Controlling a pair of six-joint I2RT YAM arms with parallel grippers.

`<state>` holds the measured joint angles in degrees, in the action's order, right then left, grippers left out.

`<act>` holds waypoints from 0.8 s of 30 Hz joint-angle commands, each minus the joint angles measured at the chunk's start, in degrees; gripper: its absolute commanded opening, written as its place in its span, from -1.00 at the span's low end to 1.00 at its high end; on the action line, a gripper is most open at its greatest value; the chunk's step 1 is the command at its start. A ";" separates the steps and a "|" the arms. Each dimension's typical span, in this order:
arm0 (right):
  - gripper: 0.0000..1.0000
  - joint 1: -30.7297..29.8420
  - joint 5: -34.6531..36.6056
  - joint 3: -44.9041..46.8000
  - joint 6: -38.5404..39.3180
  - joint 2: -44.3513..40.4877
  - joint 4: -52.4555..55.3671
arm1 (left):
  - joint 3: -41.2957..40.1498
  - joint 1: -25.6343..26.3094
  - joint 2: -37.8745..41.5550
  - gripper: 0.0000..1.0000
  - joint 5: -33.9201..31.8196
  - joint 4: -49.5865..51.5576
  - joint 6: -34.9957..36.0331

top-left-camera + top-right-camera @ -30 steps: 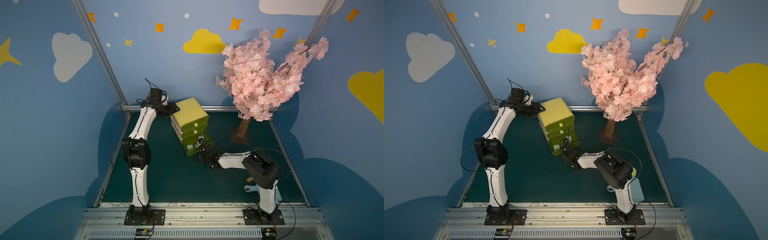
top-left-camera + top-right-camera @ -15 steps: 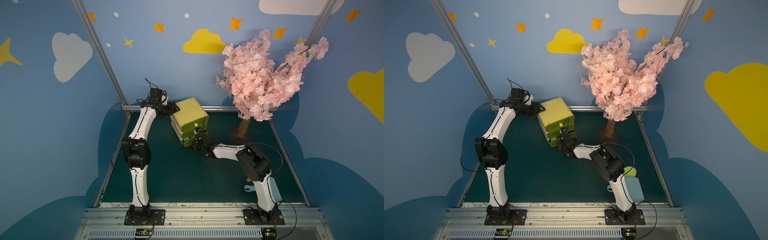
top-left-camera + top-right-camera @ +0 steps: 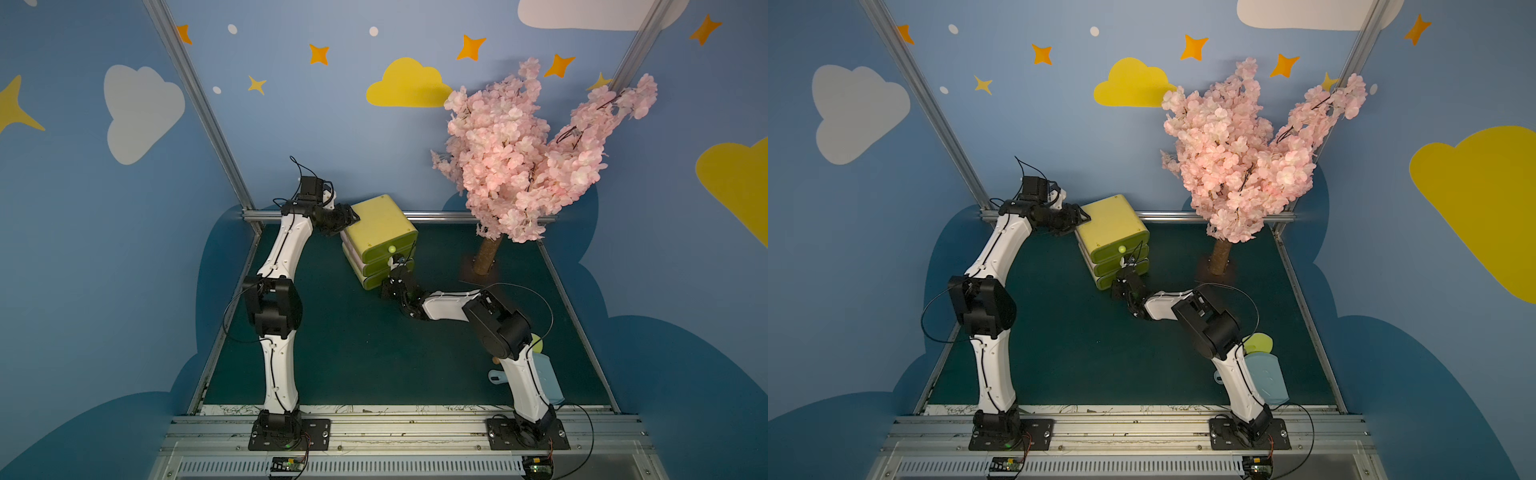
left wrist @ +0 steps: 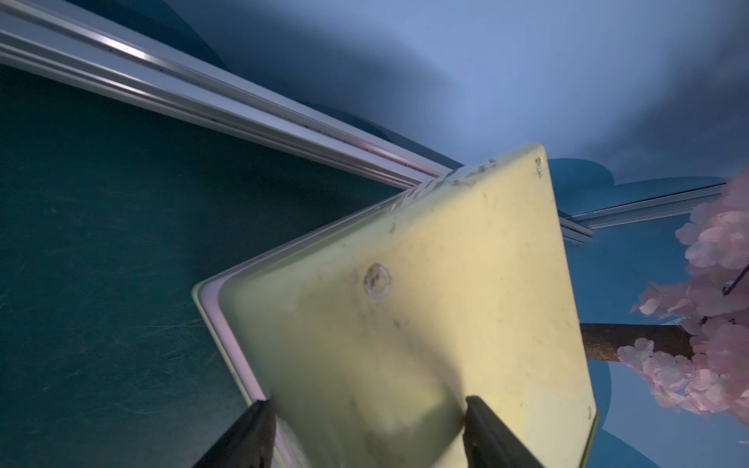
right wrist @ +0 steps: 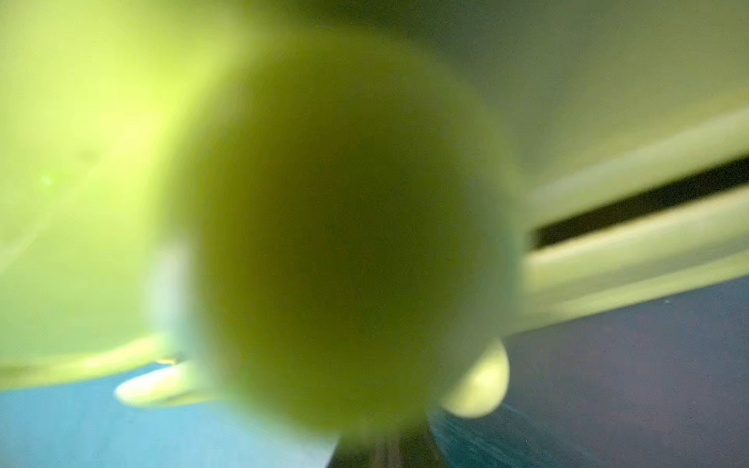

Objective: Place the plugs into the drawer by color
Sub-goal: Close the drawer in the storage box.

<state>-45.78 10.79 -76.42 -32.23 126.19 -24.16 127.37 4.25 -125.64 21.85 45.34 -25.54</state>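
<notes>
Yellow-green plastic marks the drawer chest (image 3: pixel 380 230), which stands on the dark green mat (image 3: pixel 353 357) close to the aluminium rail (image 3: pixel 440 216) behind it. The chest is turned so that its 3 fronts face forward and a little to the right. In both top views the 3 drawers sit pushed in, fronts level with each other, and the round pale top knob (image 3: pixel 391 249) shows clearly.

The left gripper (image 3: pixel 348 218) is at the chest's rear left top corner. In the left wrist view that corner fills the gap between the 2 black fingers (image 4: pixel 248 437). 1 finger lies along the chest's pinkish-white side and the other against its pale top panel, so the jaws are closed on the corner at a middling width.

The right gripper (image 3: pixel 397 268) is at the chest's front, just below the top knob, level with the middle drawer. Its jaws are fully closed with nothing seen between them; whether the tips touch the front cannot be told. The right wrist view is badly out of focus: a blurred knob (image 5: pixel 352 227) fills it, with a dark slit between 2 drawer fronts beside it.

To the right of the chest stands a pink blossom tree (image 3: pixel 532 166) on a brown trunk (image 3: pixel 485 257). Well apart from the chest, toward the front right and partly behind the right arm, lies a light blue dustpan (image 3: pixel 1266 382) with a yellow-green disc (image 3: pixel 1258 343) just beside it.
</notes>
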 commanded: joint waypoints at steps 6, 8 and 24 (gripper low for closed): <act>-0.85 0.72 -4.04 -1.91 0.14 -2.70 -6.30 | -1.69 -1.12 -2.42 0.47 0.52 7.93 0.18; -0.84 1.09 -5.66 -0.61 0.31 -3.86 -6.40 | -1.78 -1.61 -1.86 0.48 1.24 7.74 -0.09; -0.15 2.99 -12.72 -28.63 27.49 -15.45 54.08 | -8.23 -1.10 15.18 0.64 -3.49 5.87 -2.05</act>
<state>-44.53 -4.23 -96.49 -12.51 105.14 8.95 121.89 1.89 -112.75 19.29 51.68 -27.20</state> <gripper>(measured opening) 0.417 0.817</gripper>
